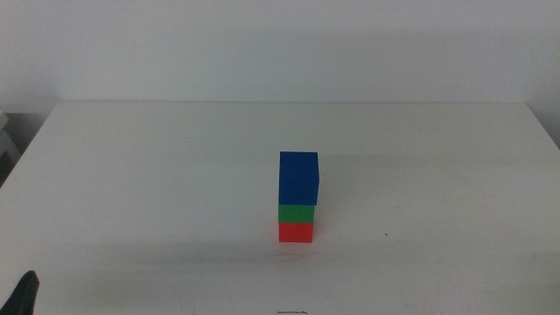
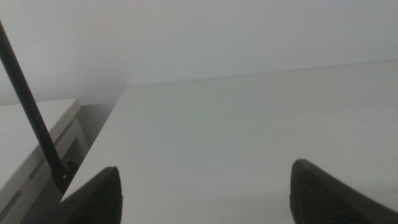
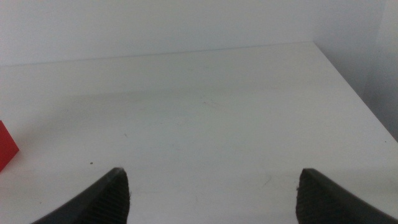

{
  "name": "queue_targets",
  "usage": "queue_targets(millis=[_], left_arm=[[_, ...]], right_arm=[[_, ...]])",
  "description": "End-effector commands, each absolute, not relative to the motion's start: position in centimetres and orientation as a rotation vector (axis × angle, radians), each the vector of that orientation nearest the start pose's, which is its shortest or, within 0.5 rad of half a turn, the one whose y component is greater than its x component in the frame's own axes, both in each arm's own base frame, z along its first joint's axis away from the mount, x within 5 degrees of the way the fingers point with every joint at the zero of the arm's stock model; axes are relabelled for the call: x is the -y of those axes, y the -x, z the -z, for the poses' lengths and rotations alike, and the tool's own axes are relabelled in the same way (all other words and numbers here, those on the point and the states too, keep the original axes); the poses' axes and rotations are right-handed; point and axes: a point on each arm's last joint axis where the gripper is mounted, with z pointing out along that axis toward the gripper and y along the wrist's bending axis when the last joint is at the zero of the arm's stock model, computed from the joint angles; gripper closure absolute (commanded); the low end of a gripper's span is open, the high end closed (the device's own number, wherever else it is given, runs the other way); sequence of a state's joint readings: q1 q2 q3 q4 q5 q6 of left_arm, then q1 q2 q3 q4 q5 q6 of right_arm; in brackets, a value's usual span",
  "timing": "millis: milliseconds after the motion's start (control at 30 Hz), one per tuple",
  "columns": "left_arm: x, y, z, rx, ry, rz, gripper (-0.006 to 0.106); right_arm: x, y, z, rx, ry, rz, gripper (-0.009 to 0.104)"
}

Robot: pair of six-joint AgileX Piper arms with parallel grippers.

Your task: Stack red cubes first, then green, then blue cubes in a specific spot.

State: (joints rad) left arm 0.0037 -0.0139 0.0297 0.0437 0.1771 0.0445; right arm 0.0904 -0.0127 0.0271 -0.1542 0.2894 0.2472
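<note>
Both grippers wait at the near edge, spread wide and holding nothing; your stack looks finished.

Your left gripper (image 2: 205, 193) shows as a dark tip at the near left corner of the table (image 1: 131, 175), its jaws far apart over bare tabletop. Your right gripper (image 3: 211, 196) is out of the middle view, equally wide, with a sliver of red at the edge of its picture. Farther in, a little right of centre, the red cube (image 1: 297, 232) sits on the table, the green cube (image 1: 297, 213) on it, the blue cube (image 1: 299, 178) on top. The tower's long axis runs vertically and it stands upright, faces roughly flush. I judge nothing remains to place.
</note>
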Motion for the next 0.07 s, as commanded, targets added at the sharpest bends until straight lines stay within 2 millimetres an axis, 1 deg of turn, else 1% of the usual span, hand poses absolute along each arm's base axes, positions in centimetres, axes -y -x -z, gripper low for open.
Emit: queue_targets(millis=[0,33], left_arm=[[-0.05,-5.50,-19.74,-1.571,-0.049,-0.059,0.010],[-0.05,-5.50,-19.74,-1.571,-0.049,-0.059,0.010]], right_arm=[[-0.13,-5.40,-19.30,-1.666,-0.014,-0.087,0.011],[-0.13,-5.40,-19.30,-1.666,-0.014,-0.087,0.011]])
